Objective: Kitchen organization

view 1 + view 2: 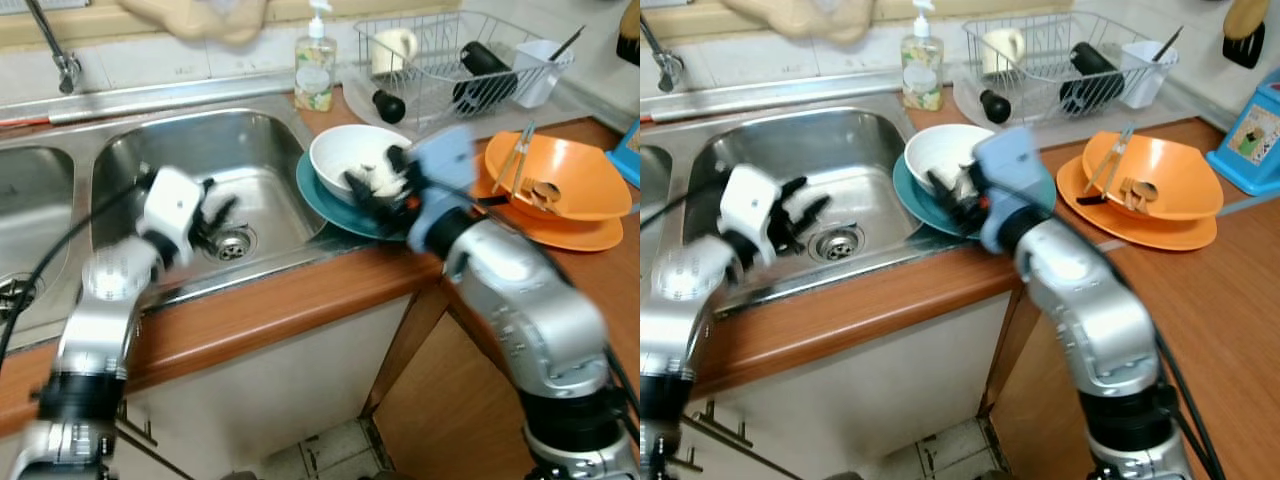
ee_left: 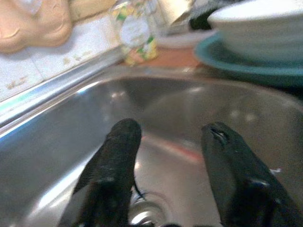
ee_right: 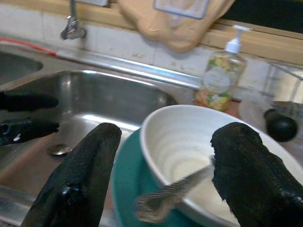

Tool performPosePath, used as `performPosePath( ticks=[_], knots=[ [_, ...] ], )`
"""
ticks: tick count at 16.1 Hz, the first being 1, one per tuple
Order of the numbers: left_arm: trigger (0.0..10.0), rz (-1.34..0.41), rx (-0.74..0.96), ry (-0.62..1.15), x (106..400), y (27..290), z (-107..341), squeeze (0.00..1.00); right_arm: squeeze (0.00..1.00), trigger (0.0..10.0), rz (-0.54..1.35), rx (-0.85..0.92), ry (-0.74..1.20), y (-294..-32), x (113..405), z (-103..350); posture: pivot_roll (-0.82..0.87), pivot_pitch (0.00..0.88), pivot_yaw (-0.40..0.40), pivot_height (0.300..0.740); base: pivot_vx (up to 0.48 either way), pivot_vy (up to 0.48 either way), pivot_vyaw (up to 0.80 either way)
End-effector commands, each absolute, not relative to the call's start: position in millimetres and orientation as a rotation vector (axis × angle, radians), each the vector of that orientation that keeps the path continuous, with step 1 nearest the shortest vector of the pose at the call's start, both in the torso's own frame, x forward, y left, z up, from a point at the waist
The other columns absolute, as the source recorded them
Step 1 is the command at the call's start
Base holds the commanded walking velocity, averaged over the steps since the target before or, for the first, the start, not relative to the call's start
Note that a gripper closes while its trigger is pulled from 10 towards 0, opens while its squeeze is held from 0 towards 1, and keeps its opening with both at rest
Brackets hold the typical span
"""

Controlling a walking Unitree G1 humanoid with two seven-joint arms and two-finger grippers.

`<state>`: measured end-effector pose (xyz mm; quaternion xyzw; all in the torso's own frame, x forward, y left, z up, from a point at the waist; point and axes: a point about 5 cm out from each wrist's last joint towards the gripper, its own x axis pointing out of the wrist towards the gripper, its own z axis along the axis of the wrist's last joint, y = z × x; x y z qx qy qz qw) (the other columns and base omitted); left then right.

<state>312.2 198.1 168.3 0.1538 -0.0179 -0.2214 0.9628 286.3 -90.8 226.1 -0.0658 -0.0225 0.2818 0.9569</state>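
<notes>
Reaching toward the white bowl [image 3: 208, 142], which sits on the teal plate [image 1: 325, 195] beside the sink [image 1: 130, 160], the right tool [image 3: 161, 175] is released around its near rim. Close gently on the spoon's handle. The left tool [image 2: 170, 175], released, hangs over the sink.

Wooden countertop [image 1: 300, 305] with inset stainless sink [image 1: 140, 160]; drain [image 1: 232, 243] at basin centre. Teal plate [image 1: 325, 195] sits on counter, overhanging sink's right rim, white bowl [image 1: 345, 155] on it. To its right, stacked orange dishes [image 1: 560, 190] holding utensils. Behind: soap dispenser [image 1: 315, 65] at sink's back corner, wire drying rack [image 1: 450, 60] beside it, black-knobbed item [image 1: 388, 104] lying before rack.
</notes>
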Motion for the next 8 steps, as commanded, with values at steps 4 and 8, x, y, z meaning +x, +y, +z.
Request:
performPosePath(
  ticks=[4, 8],
  knots=[
    [10.0, -0.569, 0.230, -0.067, 290.4, 180.0, 179.4, 0.08, 0.00, 10.0, 0.568, -0.188, -0.038, -84.5, 287.5, 218.7, -0.04, 0.000, -0.019, 0.740, 0.000, 0.000, 0.00],
    [10.0, -0.622, 0.187, -0.061, 279.6, 165.6, 182.7, 0.00, 0.00, 10.0, 0.463, -0.237, -0.013, -94.9, 292.4, 210.3, -0.04, 0.000, -0.020, 0.740, 0.000, 0.000, 0.00]
  ],
)
